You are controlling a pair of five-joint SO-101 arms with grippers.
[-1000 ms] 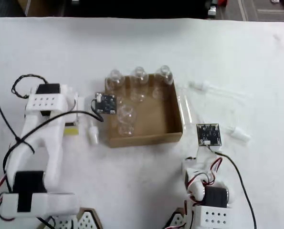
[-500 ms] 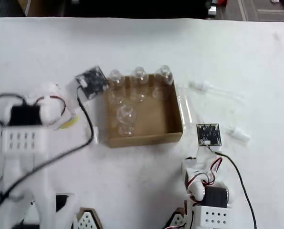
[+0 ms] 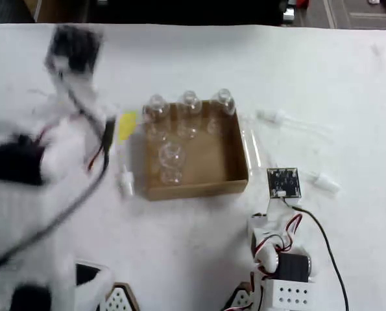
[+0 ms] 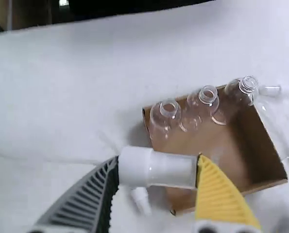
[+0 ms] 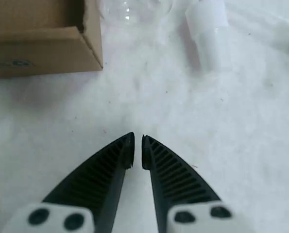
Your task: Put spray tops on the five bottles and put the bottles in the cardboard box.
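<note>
Here's the left gripper (image 4: 156,167): one finger grey and ribbed, its partner bright yellow (an odd pair, that). Over to the right gripper (image 5: 137,150), with twin black fingers (image 5: 105,179), ribbed on the inner faces and tapering to points. Their white mounts sit at the bottom of the frame, with dark round holes. From above, the right arm (image 3: 277,272) at lower right is white, carrying a black servo block (image 3: 294,265), red-and-white wires, a long black cable (image 3: 325,249) and a small black circuit board (image 3: 283,183). The left arm (image 3: 56,155), at the left side, has a white shell, black blocks, and red and black wiring.
</note>
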